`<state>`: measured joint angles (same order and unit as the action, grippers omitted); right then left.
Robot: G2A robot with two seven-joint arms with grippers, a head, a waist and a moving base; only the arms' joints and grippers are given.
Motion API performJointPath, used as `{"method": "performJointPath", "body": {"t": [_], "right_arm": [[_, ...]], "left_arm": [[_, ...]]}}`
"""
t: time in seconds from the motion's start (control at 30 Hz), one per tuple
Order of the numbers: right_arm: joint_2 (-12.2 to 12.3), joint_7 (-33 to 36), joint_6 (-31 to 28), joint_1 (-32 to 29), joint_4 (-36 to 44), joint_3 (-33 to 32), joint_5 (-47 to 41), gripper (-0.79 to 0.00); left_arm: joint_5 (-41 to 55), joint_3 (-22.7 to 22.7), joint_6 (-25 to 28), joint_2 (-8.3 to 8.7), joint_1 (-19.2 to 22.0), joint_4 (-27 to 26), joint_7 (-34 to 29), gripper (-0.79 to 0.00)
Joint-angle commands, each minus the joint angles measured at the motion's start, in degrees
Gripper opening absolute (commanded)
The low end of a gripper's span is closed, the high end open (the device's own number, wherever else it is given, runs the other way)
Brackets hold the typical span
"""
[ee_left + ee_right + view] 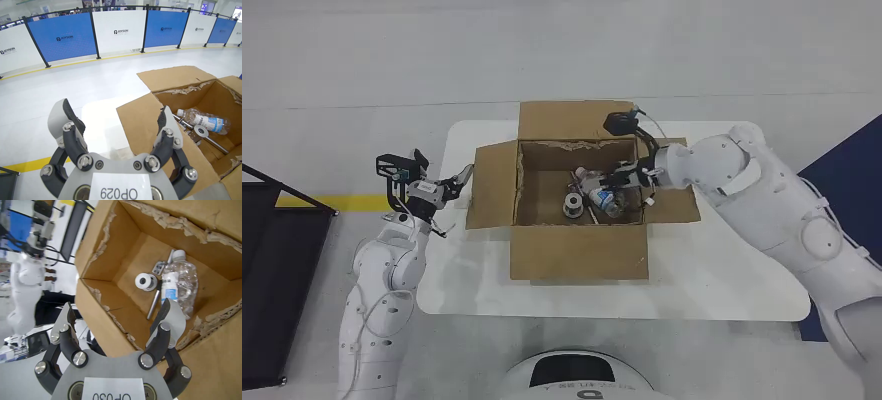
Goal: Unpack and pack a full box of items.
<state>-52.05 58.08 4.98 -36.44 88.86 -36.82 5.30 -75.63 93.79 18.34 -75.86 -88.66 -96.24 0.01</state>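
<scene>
Cardboard box [580,255] stands on the white bench [712,280], all four flaps folded outward, torn paper along the rim. On the box floor, toward its right side:
- clear plastic bottle [179,285], white cap, lying on its side;
- metal rod [154,304] just beside the bottle;
- metal spool [145,281] with a centre bore, next to the rod.

Left claw [115,113] is wide open and holds nothing. It sits outside the box, near the left flap, over the bench's left edge.

Right claw [118,306] is also wide open and empty. It hangs over the box opening above the bottle, not touching any item.
</scene>
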Motion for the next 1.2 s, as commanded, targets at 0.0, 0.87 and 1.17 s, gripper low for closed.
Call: {"method": "performJointPath", "body": {"t": [0.0, 0.87, 1.17], "right_arm": [[-1.5, 1.4, 2.8, 1.9, -1.2, 3.6, 4.0, 0.0], [-20.1, 7.1, 2.5, 14.2, -31.6, 21.6, 19.6, 0.0], [-24.6, 6.6, 0.5, 13.4, -38.5, 23.7, 22.8, -0.006]], "left_arm": [[0.0, 0.0, 0.0, 0.0, 0.0, 0.0, 0.0, 0.0], [0.0, 0.0, 0.0, 0.0, 0.0, 0.0, 0.0, 0.0], [0.0, 0.0, 0.0, 0.0, 0.0, 0.0, 0.0, 0.0]]}}
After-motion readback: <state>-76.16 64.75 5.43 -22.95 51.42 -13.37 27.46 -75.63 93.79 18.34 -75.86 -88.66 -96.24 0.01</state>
